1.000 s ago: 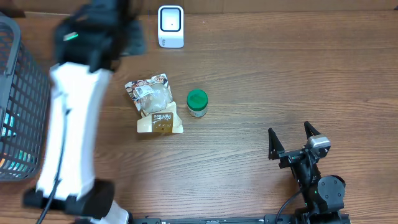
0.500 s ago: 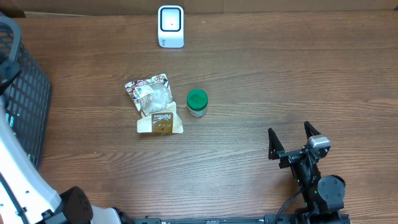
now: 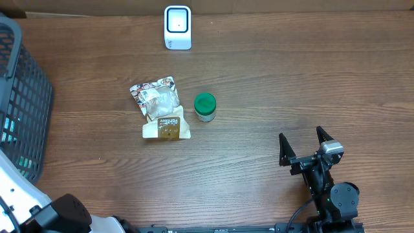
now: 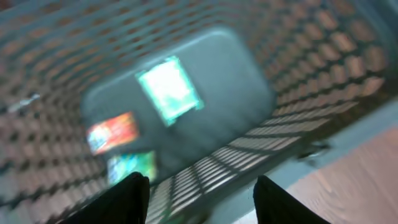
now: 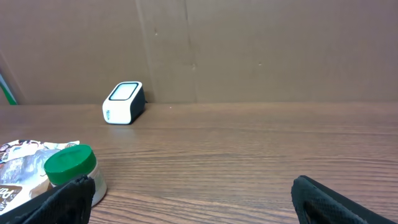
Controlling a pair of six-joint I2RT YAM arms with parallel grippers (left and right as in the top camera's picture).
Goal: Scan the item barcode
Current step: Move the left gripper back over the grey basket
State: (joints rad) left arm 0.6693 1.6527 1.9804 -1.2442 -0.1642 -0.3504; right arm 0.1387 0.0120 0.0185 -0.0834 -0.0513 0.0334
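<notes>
Left wrist view: left gripper (image 4: 200,186) hangs released and empty over the basket (image 4: 298,93) at nine o'clock, probably so it can pick the green-white packet (image 4: 169,88) inside for scanning. Scanner (image 3: 177,27) sits at twelve o'clock; right gripper (image 3: 301,134) rests released at five o'clock, out of the way.

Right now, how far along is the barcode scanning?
Done, seemingly: a crinkled snack pouch and green-lidded jar lie on the wooden table. In hand: left pincer hangs open, empty, over the dark mesh basket. Left: grabbing a green packet, showing it to the white scanner; right pincer idles open.
</notes>
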